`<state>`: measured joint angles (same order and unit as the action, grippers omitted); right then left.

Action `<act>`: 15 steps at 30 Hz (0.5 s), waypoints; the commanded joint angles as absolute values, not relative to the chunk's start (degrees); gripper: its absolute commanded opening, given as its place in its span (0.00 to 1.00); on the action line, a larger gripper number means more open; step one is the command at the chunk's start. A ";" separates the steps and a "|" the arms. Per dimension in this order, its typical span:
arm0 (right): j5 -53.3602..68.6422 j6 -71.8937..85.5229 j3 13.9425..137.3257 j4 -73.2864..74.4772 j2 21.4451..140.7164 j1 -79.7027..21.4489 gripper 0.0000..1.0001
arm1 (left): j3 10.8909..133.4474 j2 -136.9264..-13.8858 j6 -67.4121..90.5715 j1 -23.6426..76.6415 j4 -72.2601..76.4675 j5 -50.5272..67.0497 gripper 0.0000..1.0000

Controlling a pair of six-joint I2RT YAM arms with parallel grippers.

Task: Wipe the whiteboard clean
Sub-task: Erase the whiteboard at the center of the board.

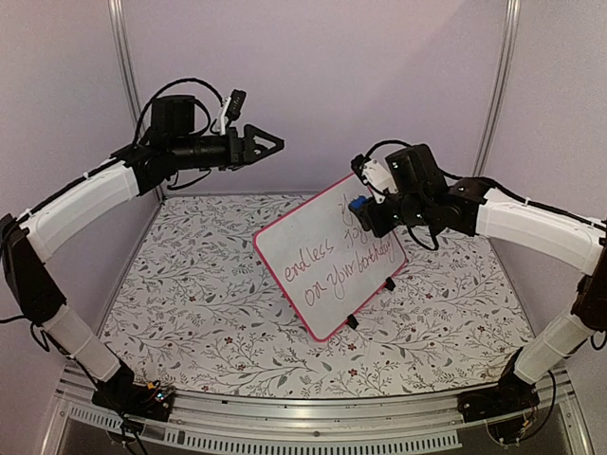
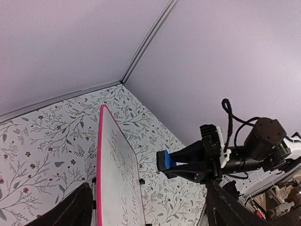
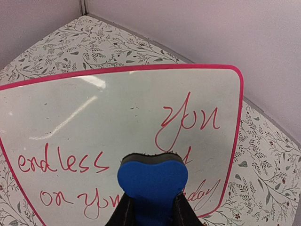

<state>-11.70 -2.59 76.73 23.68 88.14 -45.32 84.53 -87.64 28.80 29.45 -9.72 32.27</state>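
Note:
The whiteboard (image 1: 322,256) stands tilted on two black clip feet (image 1: 352,322) in the middle of the table. It has a pink frame and red handwriting across its face (image 3: 117,113). My right gripper (image 1: 368,205) is shut on a blue eraser (image 3: 151,181) with its dark felt side towards the board's upper right part, over the writing. From the left wrist view the eraser (image 2: 165,160) hangs a short way off the board's face (image 2: 115,179). My left gripper (image 1: 268,144) is raised high at the back left, away from the board, open and empty (image 2: 148,184).
A floral-patterned cloth (image 1: 209,303) covers the table. Plain lavender walls close in the back and both sides, with metal posts (image 1: 121,57) in the back corners. The arm bases sit on the aluminium rail (image 1: 313,417) at the near edge.

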 commanded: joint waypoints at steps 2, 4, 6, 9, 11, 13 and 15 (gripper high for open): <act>-13.90 -3.50 79.24 24.69 85.01 -43.48 0.03 | 96.51 -100.11 21.35 30.62 -27.30 31.83 0.84; -14.26 -3.14 79.19 24.70 84.82 -42.40 0.03 | 99.59 -103.58 20.25 31.26 -28.95 33.01 0.84; -14.41 -2.45 79.06 24.58 84.52 -41.59 0.03 | 101.87 -106.47 19.15 32.01 -30.34 33.32 0.82; -14.36 -1.98 78.77 24.42 84.33 -41.31 0.03 | 102.56 -109.24 18.68 32.60 -30.66 34.04 0.79; -14.40 -1.87 78.63 24.52 84.52 -41.31 0.03 | 102.78 -110.66 18.99 32.62 -30.61 35.18 0.74; -14.48 -1.69 78.22 24.33 84.76 -41.31 0.03 | 102.85 -111.61 19.41 32.62 -30.27 36.39 0.69; -14.84 -1.52 77.61 23.95 84.96 -41.31 0.03 | 102.48 -112.15 19.87 32.77 -29.56 37.14 0.64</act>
